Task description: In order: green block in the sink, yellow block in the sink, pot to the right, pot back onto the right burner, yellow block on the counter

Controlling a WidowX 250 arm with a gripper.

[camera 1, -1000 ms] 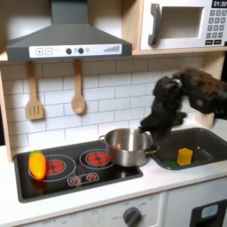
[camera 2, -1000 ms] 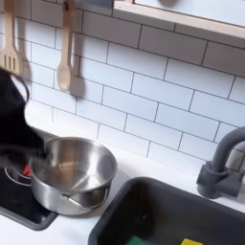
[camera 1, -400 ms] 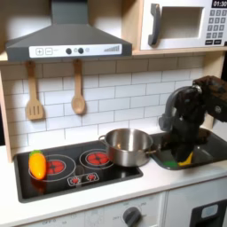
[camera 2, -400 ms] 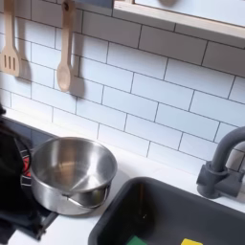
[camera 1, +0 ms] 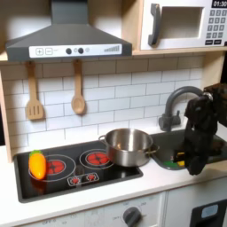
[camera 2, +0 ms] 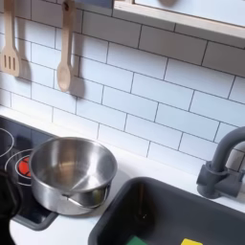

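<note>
In the first exterior view my gripper hangs above the sink's front edge at the right, its black arm coming in from the frame's right edge. Its jaws are too dark to read. Just to its left lie a sliver of the yellow block and the green block. In the second exterior view both the green block and the yellow block sit at the bottom edge inside the sink. The steel pot stands on the cooktop's right side, beside the basin. The counter surrounds them.
An orange oval toy rests on the left burner. The curved faucet rises behind the sink. Wooden utensils hang on the tiled wall, under a range hood. A microwave sits above.
The arm has swung from beside the pot rightward and down, to above the sink's front edge. It has left the second exterior view, uncovering the cooktop. The pot has not moved.
</note>
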